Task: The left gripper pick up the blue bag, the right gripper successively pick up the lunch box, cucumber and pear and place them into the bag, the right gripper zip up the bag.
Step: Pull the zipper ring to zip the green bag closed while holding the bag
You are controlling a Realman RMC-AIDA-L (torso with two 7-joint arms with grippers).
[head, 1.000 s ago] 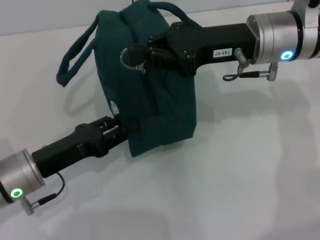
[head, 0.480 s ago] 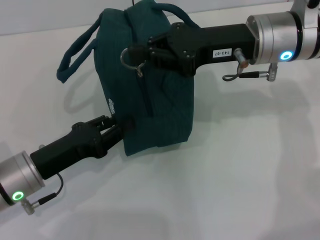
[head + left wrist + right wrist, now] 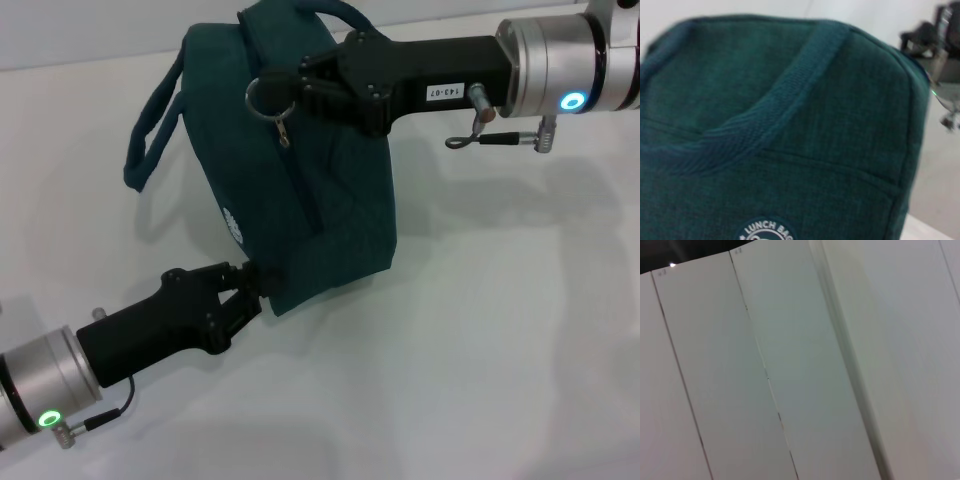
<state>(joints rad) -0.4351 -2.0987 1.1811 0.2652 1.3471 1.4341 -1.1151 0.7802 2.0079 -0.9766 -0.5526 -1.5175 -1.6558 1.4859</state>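
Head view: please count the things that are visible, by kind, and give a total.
Blue bag: 1
Grippers: 2, the left gripper at the bag's lower corner, the right gripper at the metal ring pull
Table: 1
Total: 4

I am wearing two matte black arms ending in black two-finger grippers, my left gripper (image 3: 252, 287) behind a silver cylindrical wrist glowing with a green ring light and trailing a thin black cable, my right gripper (image 3: 283, 92) carrying a white "143-07" label, a silver wrist shining blue, and a looped grey cable.
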